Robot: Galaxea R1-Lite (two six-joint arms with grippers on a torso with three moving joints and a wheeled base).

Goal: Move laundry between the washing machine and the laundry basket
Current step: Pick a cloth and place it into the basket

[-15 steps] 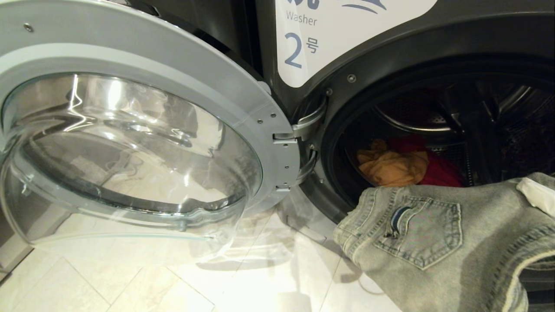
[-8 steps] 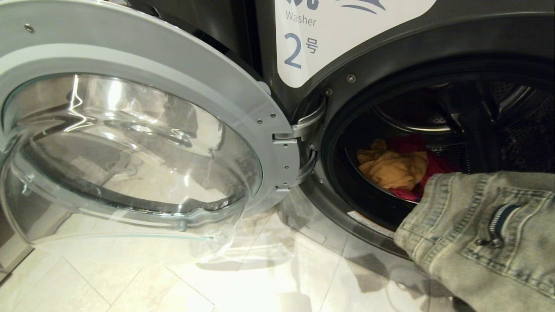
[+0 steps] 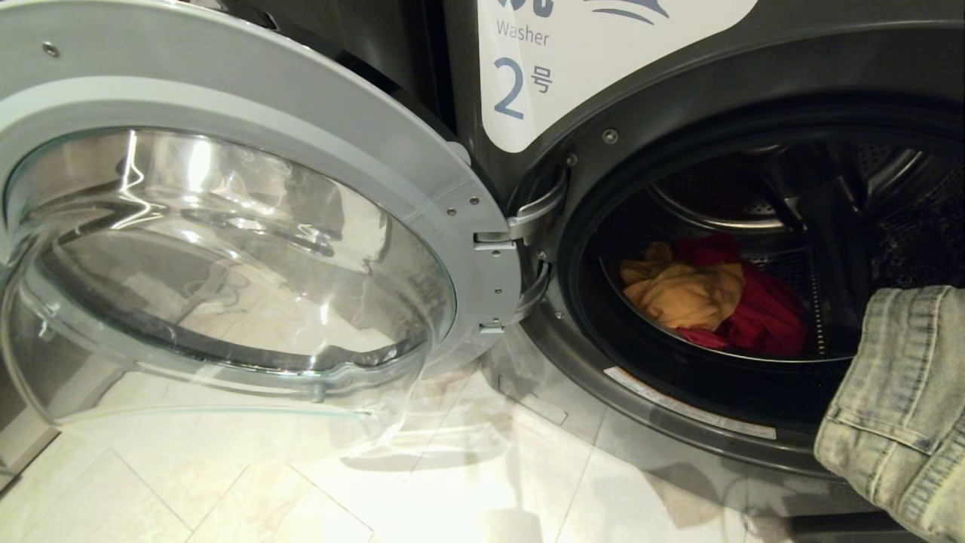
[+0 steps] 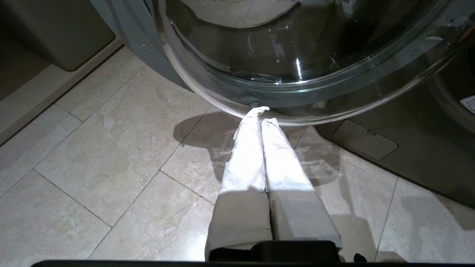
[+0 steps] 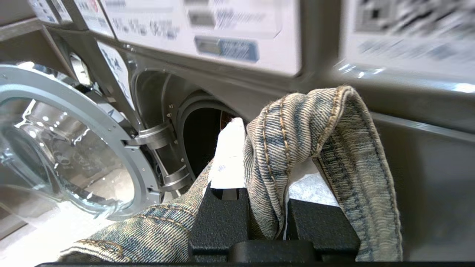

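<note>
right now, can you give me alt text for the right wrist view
The right gripper is shut on a fold of faded denim garment, held up in front of the washing machine, whose round glass door stands open.

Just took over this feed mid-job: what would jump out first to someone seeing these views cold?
The washing machine door swung wide open at left, filling half the head view. In the drum, a mustard-orange garment lies against a red-pink garment. At lower right, a denim garment hangs outside the drum opening, pinched in the right gripper.
</note>
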